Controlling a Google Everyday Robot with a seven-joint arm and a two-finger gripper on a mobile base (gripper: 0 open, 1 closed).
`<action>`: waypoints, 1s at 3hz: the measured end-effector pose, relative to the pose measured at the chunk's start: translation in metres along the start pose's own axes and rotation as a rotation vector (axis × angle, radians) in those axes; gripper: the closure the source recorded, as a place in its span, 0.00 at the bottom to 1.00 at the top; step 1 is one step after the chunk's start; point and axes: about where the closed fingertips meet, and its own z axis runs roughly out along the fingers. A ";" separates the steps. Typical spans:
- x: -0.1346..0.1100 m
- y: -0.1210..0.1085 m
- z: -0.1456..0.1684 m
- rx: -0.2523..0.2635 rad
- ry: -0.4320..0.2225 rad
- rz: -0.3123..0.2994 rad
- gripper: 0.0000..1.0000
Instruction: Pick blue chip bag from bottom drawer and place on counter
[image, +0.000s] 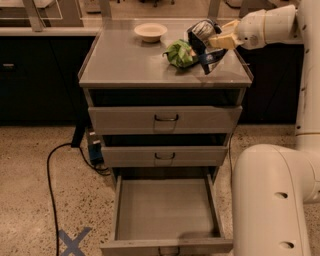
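- The end effector (214, 41) sits over the right edge of the counter (130, 62), pinching the blue chip bag (206, 56).
- The bag hangs left of and below it, its long axis steeply tilted. Its lower tip is near the front right corner; whether it touches is unclear.
- A green snack bag (179, 52) lies just left of the blue one.

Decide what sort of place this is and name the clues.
Probably a robot test area in an office kitchen: a grey drawer cabinet on speckled floor, a blue tape X, and the gripper holding the blue chip bag over the counter.
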 end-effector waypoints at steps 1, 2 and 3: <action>0.019 -0.010 -0.007 0.039 -0.001 0.051 1.00; 0.032 -0.018 -0.007 0.070 0.006 0.066 1.00; 0.046 -0.024 0.002 0.089 0.032 0.081 1.00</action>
